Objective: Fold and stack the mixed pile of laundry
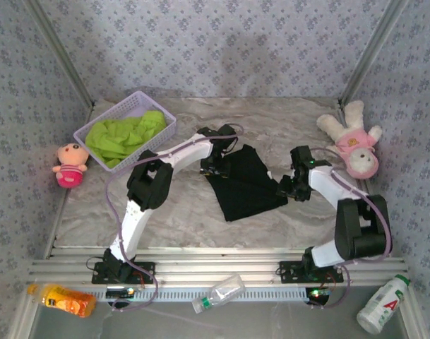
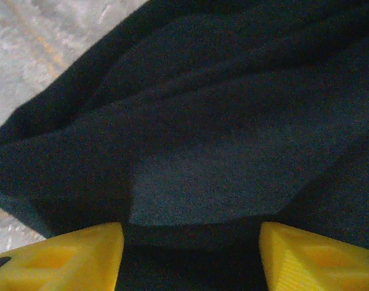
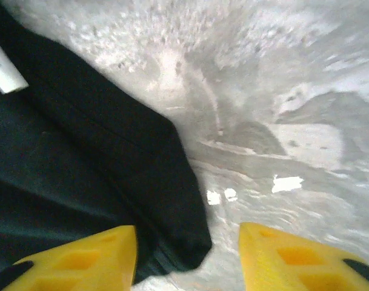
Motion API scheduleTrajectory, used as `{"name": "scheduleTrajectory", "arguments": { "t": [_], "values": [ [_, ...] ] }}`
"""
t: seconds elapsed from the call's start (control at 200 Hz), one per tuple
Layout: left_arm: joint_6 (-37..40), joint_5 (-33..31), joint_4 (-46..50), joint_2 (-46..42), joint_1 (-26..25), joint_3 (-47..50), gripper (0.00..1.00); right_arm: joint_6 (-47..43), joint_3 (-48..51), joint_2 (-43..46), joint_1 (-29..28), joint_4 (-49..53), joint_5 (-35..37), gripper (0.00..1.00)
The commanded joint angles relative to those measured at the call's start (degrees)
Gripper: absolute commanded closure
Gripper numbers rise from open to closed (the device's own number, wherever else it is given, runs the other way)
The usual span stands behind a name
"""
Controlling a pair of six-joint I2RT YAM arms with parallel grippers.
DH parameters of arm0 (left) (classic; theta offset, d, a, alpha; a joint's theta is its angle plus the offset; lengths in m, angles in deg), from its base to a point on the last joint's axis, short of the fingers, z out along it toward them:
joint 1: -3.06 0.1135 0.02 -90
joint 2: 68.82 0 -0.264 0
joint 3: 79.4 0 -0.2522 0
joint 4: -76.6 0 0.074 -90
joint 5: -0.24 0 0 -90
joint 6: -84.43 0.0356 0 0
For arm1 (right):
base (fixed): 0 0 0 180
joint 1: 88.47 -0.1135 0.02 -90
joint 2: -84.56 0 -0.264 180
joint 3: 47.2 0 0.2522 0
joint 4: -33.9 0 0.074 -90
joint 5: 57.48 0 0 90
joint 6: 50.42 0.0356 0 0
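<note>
Black cloth T-shirt (image 1: 244,182) mid-table, between left gripper (image 1: 212,168) and right gripper (image 1: 287,189); lime-green cloth T-shirt (image 1: 123,135) inside lavender plastic basket (image 1: 155,140), rear-left.

Walls on three sides w/ pale blue-grey floral wallpaper: back wall (image 1: 222,42), left wall (image 1: 24,106), right wall (image 1: 412,85). A slim metal post stands in each back corner, left post (image 1: 59,53) & right post (image 1: 370,49), both leaning outward toward the top in the overhead view. Table (image 1: 193,212) has a grey-white marbled, slightly wrinkled covering, also seen close up from the wrist cams (image 3: 281,91). Near edge: ribbed aluminium rails (image 1: 222,265) running left to right, then a lower grey ledge (image 1: 271,325). Light is soft & even, shadows faint, with a few small bright glare spots (image 3: 287,183) on the covering.
</note>
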Motion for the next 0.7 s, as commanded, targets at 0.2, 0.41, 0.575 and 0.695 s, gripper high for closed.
{"name": "scheduleTrajectory", "arguments": {
  "t": [0.2, 0.41, 0.575, 0.695],
  "values": [
    [0.7, -0.3, 7.9, -10.0, 2.3, -10.7, 0.3, 9.4, -6.9, 2.7, -12.4, 0.7, 2.2, 0.33],
    [0.4, -0.9, 6.3, -18.8, 6.4, -4.0, 0.29, 11.4, -16.3, -11.7, -26.0, -2.1, 9.5, 0.26],
    [-1.2, 1.4, 1.2, -26.7, 10.5, 8.9, 0.28, 12.2, -30.2, -27.4, -30.1, 6.3, 14.9, 0.03],
    [-2.2, 4.3, -2.0, -30.8, 13.5, 16.4, 0.28, 12.5, -35.9, -36.0, -29.9, 12.6, 16.0, 0.0]
  ]
}}
